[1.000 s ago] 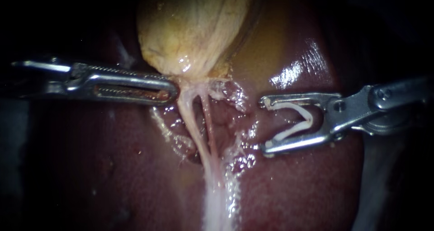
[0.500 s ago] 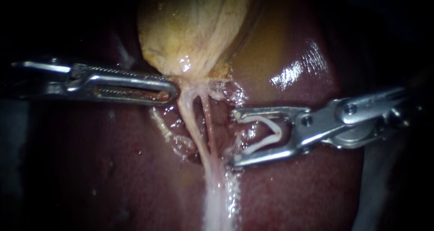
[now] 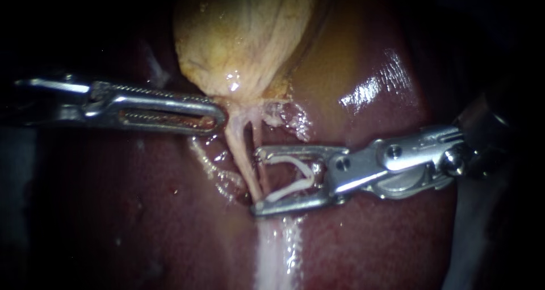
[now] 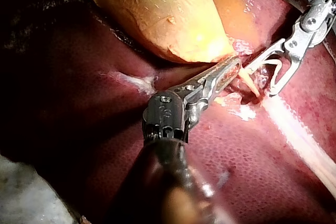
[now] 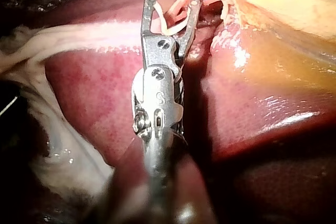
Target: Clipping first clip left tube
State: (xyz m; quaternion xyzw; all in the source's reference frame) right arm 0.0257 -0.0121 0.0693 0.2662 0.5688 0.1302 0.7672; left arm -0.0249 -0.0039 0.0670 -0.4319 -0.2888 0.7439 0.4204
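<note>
Where the tubes (image 3: pixel 238 145) merge, the right instrument (image 3: pixel 257 181), holding a clip (image 3: pixel 284 194), covers them.

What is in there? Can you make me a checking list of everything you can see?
Surface: liver, dark red, wet and shiny.
Job's things: yellowish gallbladder lying on the liver. Two thin tubes run down from its narrow end. White clip, open in a V.
Clutter: wet, frayed tissue shreds beside the tubes.
End effectors: left instrument, jaws together, tip against the tissue just under the gallbladder. Right instrument, jaws wide apart and holding the clip between them, with the tubes at their mouth.
Cables: nothing seen.
Surroundings: dark beyond the liver.
</note>
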